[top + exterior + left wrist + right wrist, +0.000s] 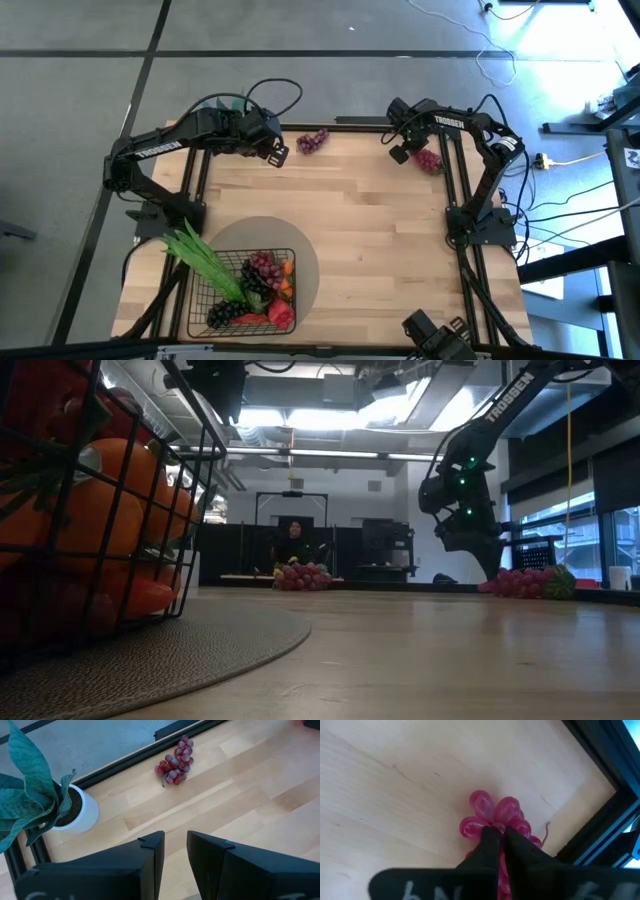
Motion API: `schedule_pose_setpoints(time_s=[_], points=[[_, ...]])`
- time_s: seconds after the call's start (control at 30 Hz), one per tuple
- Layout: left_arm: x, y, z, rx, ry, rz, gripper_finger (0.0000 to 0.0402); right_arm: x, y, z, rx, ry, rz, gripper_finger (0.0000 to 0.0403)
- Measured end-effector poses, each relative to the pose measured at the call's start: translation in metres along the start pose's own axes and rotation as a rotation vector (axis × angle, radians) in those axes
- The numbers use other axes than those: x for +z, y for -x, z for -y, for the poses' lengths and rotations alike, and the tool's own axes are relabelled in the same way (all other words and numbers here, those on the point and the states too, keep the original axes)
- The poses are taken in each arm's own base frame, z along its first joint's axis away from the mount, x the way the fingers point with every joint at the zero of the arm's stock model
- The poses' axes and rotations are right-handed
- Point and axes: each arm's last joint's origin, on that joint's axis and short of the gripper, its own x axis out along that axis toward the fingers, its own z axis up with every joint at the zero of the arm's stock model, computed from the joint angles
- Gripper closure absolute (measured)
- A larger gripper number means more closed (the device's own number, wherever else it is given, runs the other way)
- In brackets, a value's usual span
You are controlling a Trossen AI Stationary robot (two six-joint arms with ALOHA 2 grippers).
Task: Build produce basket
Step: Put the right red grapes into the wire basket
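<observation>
The dark wire basket (203,296) stands on a grey round mat at the table's near left. It holds produce: green pods (205,258), purple grapes (262,268) and red and orange pieces. A dark red grape bunch (175,762) lies near the far edge. My left gripper (175,855) hovers open just left of it. A pink grape bunch (492,812) lies at the far right corner, also seen in the high view (430,161), with my right gripper (502,842) shut on it. My right gripper comes down steeply from above into the pink grape bunch and pinches a thin part among the grapes (501,827) between its two nearly touching fingers. The fingers hide what that part is. The bunch lies on the table.
A white pot with a teal-leaved plant (35,805) stands on the table's far left corner, close to my left arm. A black frame rail (600,795) runs along the table's right edge beside the pink bunch. Bare wood (390,240) fills the table's middle.
</observation>
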Motion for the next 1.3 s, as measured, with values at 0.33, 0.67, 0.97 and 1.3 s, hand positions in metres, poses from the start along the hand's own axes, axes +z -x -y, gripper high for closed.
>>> schedule_pose_setpoints(time_s=[0.33, 0.67, 0.97, 1.3], points=[[0.0, 0.0, 0.0, 0.0, -0.002, -0.004, 0.0331, 0.006, 0.009, -0.006, 0.142, 0.114, 0.039, 0.0402], [-0.002, 0.0, -0.002, 0.017, -0.105, -0.025, 0.0331, 0.004, 0.039, -0.071, 0.276, 0.313, 0.093, 0.0403], [-0.013, 0.006, 0.009, -0.105, -0.238, -0.1, 0.0331, -0.017, 0.092, -0.137, 0.272, 0.461, 0.108, 0.0403], [-0.05, 0.046, 0.02, -0.229, -0.339, -0.168, 0.0331, -0.047, 0.169, -0.197, 0.322, 0.626, 0.302, 0.0403]])
